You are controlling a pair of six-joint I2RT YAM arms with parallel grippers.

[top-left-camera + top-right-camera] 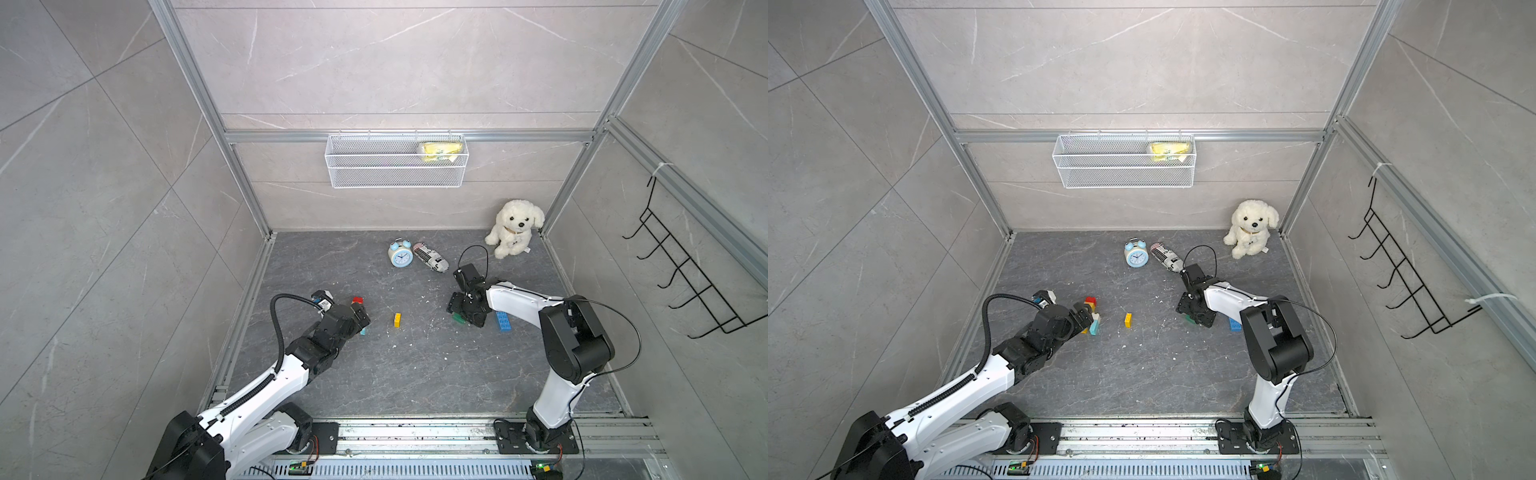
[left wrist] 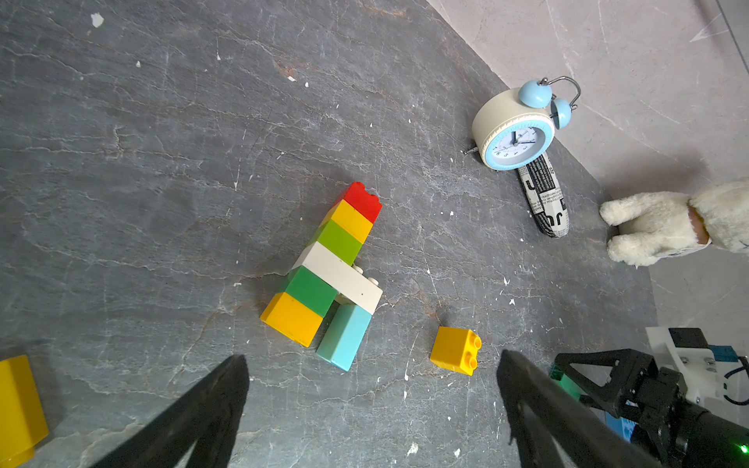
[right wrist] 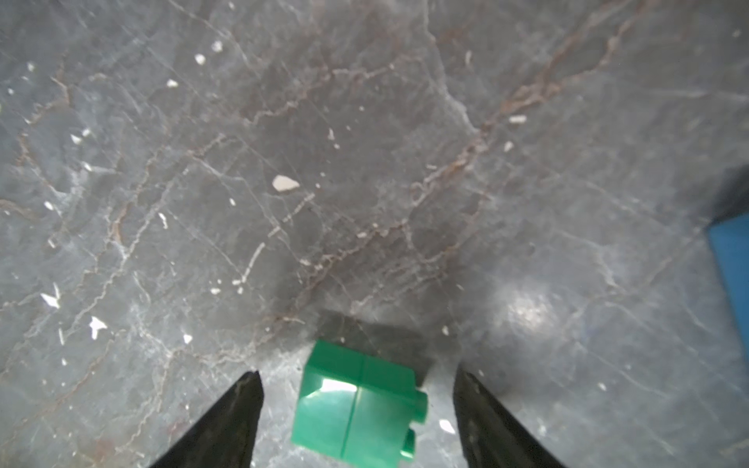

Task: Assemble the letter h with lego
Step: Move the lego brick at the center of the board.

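Observation:
A joined lego piece (image 2: 336,267) lies flat on the dark floor: a column of red, yellow, green, white, green and yellow bricks, with a light blue brick under the white bar. My left gripper (image 2: 371,356) hangs open just short of it, holding nothing; in a top view the piece (image 1: 1091,311) shows at the gripper's tip. A loose yellow brick (image 2: 456,350) (image 1: 397,320) lies mid-floor. My right gripper (image 3: 356,372) is open and low over a green brick (image 3: 356,405), with a gap to each finger. A blue brick (image 1: 503,321) lies beside the right arm. Another yellow brick (image 2: 18,409) sits at the left wrist view's edge.
An alarm clock (image 1: 400,254) and a newsprint-patterned roll (image 1: 432,257) lie near the back wall. A white plush dog (image 1: 514,226) sits in the back right corner. A wire basket (image 1: 397,178) hangs on the back wall, a black hook rack (image 1: 685,274) on the right wall.

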